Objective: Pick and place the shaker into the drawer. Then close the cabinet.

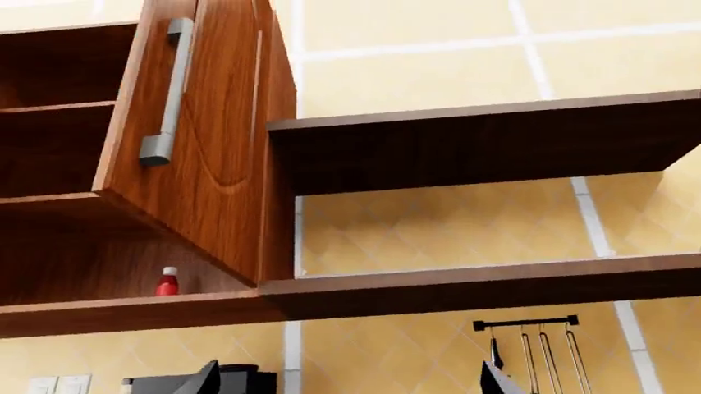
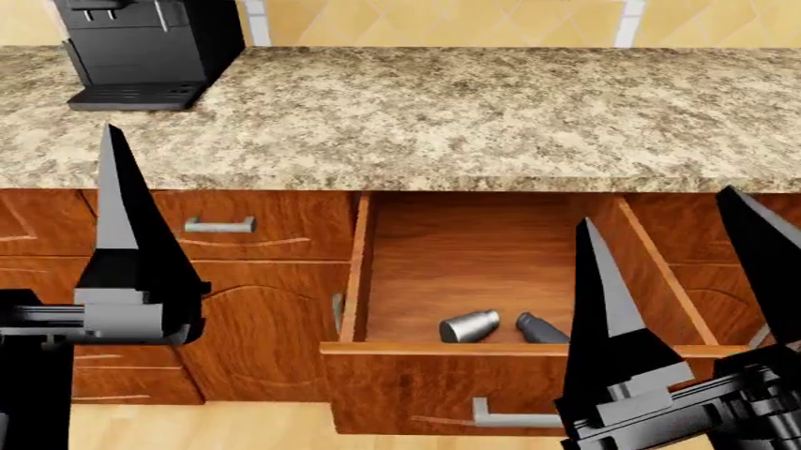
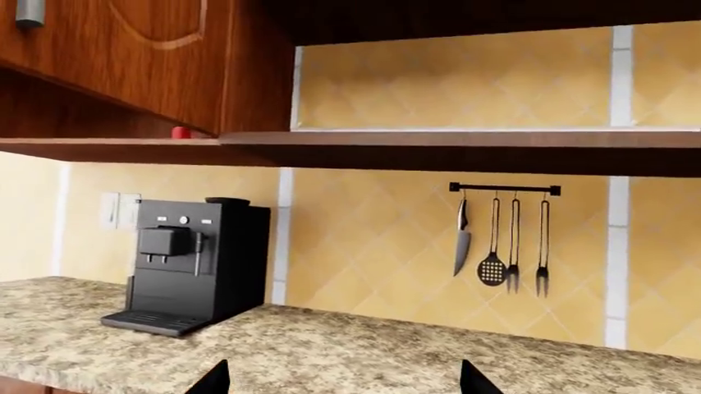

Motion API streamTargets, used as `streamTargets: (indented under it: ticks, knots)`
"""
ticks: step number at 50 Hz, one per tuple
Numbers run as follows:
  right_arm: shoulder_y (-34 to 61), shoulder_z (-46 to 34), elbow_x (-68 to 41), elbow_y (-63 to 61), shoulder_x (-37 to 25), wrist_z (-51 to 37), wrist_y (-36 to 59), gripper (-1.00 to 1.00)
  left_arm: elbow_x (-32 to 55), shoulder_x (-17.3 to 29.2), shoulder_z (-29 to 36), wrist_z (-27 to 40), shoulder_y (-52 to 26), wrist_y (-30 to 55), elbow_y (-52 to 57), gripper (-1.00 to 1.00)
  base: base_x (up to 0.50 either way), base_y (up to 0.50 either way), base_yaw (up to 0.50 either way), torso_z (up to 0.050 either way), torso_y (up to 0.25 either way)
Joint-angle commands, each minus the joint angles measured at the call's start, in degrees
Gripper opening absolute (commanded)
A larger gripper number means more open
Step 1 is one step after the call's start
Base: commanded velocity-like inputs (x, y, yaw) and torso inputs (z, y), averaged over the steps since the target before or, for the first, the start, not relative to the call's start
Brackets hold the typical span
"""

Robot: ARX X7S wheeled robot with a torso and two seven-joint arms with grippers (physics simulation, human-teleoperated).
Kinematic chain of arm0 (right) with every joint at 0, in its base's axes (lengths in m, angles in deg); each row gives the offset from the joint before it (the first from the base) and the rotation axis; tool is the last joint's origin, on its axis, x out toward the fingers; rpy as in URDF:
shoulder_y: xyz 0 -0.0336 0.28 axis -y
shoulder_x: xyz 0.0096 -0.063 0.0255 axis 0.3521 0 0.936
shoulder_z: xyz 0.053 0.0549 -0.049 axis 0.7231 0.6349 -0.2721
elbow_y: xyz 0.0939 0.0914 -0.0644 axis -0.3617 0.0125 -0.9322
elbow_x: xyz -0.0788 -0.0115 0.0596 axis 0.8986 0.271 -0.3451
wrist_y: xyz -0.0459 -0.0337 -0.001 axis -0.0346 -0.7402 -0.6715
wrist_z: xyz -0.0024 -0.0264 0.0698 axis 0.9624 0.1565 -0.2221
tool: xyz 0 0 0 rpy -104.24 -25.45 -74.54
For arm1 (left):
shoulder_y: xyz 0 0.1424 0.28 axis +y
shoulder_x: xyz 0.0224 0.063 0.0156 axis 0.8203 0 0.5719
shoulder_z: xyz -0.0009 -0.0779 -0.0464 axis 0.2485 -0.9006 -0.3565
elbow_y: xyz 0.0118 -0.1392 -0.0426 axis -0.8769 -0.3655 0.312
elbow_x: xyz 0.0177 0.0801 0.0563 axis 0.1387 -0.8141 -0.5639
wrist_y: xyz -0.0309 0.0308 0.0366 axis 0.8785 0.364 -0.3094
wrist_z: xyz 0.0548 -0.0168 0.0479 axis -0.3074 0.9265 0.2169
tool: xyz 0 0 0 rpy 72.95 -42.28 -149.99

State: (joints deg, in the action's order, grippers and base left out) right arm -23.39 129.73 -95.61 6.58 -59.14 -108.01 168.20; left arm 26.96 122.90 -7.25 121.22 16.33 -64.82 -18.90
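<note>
The drawer (image 2: 356, 272) of the reddish-brown cabinet (image 2: 257, 309) stands pulled out below the granite top (image 2: 476, 112). Inside, near its front, lies the dark grey shaker (image 2: 541, 328) on its side, with a lighter silver cylinder (image 2: 470, 325) beside it. My right gripper (image 2: 657, 211) points upward in front of the drawer's right half, open and empty, well above the shaker. A finger (image 2: 119, 216) of my left gripper rises at the left, in front of a closed drawer front. In the wrist views, both the left gripper (image 1: 350, 386) and the right gripper (image 3: 345, 379) have their tips wide apart with nothing between.
A black coffee machine (image 2: 144, 47) stands at the counter's back left. Above it hangs an upper cabinet with an open door (image 1: 208, 139), holding a red bottle (image 1: 167, 281). Dark shelves (image 1: 482, 283) run along the tiled wall. A rail of utensils (image 3: 504, 238) hangs below them.
</note>
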Motion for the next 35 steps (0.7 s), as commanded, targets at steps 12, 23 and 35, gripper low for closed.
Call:
streamTargets:
  ticks: [12,23,35]
  knots:
    - [1.8,1.4,-2.2,-0.3,-0.7,-2.3,1.5,1.0,-2.1,0.3,0.6,0.8,1.3,-1.9,1.7,1.0,-0.01,0.5,0.0,0.0,0.0]
    - [2.4,0.4,-2.7,-0.3,-0.2,-2.3,1.5,1.0,-2.4,0.2,1.4,0.9,0.8,-1.5,1.5,1.0,-0.01,0.5,0.0,0.0,0.0]
    - [2.6,-0.1,-2.9,-0.3,0.0,-2.3,1.5,1.0,-2.7,0.2,2.2,1.0,0.4,-1.3,1.7,1.0,-0.01,0.5,0.0,0.0,0.0]
